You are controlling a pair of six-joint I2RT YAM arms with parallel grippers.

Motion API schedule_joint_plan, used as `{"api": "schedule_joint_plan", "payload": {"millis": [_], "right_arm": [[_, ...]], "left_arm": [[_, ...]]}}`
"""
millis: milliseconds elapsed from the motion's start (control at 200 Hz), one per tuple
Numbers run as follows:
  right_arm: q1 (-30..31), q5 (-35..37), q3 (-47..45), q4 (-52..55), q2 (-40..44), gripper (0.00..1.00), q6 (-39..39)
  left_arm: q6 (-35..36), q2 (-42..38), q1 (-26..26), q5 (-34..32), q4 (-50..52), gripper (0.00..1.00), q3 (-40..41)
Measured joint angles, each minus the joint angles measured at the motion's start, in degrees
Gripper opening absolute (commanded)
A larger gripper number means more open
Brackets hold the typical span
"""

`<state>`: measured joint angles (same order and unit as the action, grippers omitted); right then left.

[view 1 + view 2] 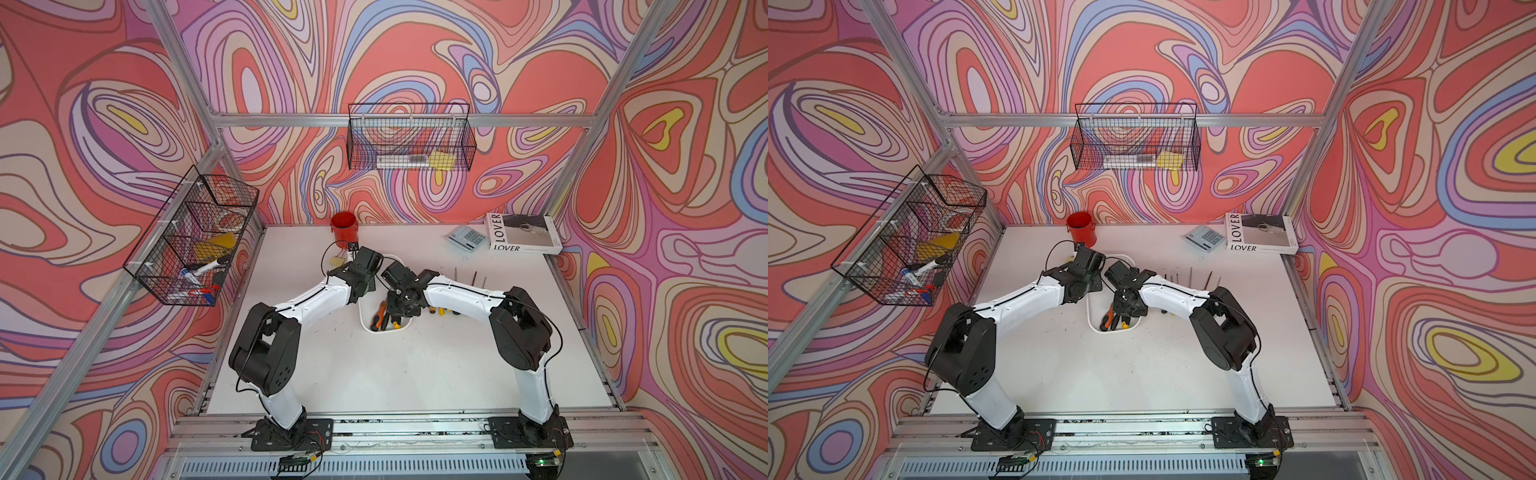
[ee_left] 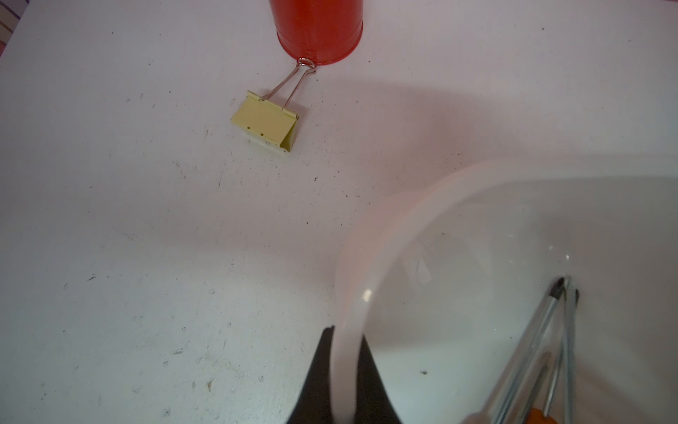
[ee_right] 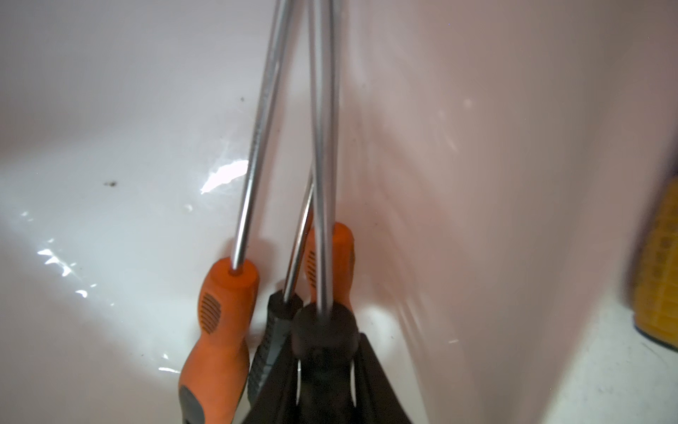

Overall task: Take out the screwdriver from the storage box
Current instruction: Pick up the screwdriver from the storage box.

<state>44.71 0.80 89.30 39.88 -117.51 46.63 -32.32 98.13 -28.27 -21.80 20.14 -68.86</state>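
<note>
Right wrist view: my right pincer (image 3: 324, 352) clamps the black-handled screwdriver (image 3: 323, 319) inside the white storage box (image 3: 477, 183), sitting 5 o'clock of the red cup (image 1: 343, 226); my left pincer (image 2: 345, 352) pinches its rim.

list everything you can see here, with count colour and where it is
storage box: one, white, mid-table
screwdrivers: about four, orange or black handles, inside the box
loose tools: about five, yellow or black handles, on the table beside the box
cup: one, red, far table edge
binder clip: one, yellow, wire handle at the cup's base
calculator: one, grey, beside the book
book: one, white and grey, far corner
wire baskets: two, black, side wall and back rail
table: one, white
left gripper: black, shut on the box rim
right gripper: black, inside the box, shut on a black-collared screwdriver
</note>
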Motion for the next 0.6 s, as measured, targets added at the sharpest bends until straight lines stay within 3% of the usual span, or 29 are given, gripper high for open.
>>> {"api": "schedule_joint_plan", "payload": {"millis": [601], "right_arm": [[0.00,2.56,0.74,1.05,7.02,0.00,-3.30]], "left_arm": [[0.00,0.00,0.00,-0.11,-0.02,0.00,-0.02]]}}
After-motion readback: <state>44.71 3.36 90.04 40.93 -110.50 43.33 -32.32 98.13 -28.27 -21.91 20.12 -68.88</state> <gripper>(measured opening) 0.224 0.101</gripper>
